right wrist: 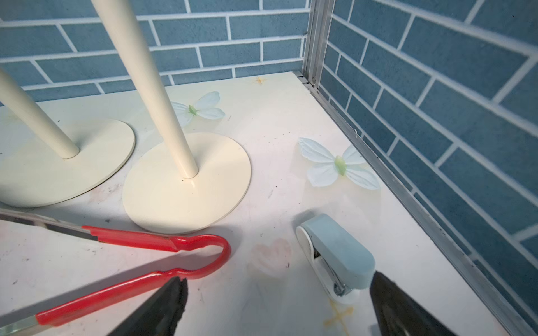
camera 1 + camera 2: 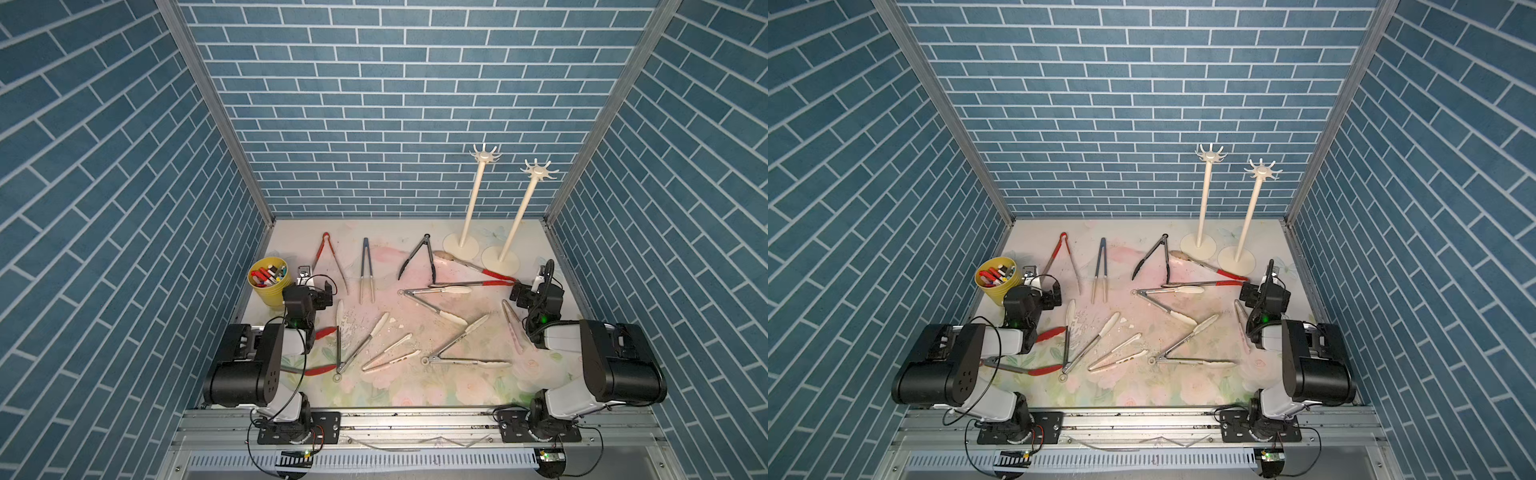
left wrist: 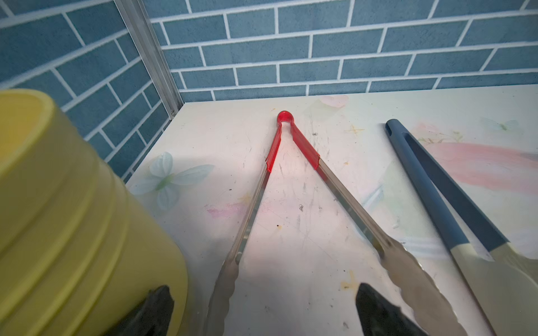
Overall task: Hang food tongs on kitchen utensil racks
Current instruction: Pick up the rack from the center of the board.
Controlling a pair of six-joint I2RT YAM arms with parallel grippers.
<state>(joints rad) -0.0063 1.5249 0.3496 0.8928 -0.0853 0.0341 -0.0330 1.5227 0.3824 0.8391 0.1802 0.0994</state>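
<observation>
Several food tongs lie scattered flat on the floral table (image 2: 415, 390). Two cream kitchen utensil racks (image 2: 473, 199) (image 2: 517, 216) stand at the back right with bare hooks. My left gripper (image 3: 263, 291) is open beside the yellow cup (image 3: 58, 203), over the steel tips of red-handled tongs (image 3: 302, 148); blue tongs (image 3: 422, 180) lie alongside. My right gripper (image 1: 278, 279) is open and empty, between the red loop of other tongs (image 1: 131, 237) and a pale blue stapler (image 1: 337, 250). The rack bases (image 1: 186, 189) (image 1: 58, 168) lie just beyond it.
The yellow cup (image 2: 270, 282) of markers stands at the left wall. Black tongs (image 2: 417, 257) lie at the back centre, cream-tipped steel tongs (image 2: 436, 303) mid-table, pink tongs (image 2: 513, 324) by the right arm. Red-tipped tongs (image 2: 320, 368) lie partly under the left arm. Brick walls close three sides.
</observation>
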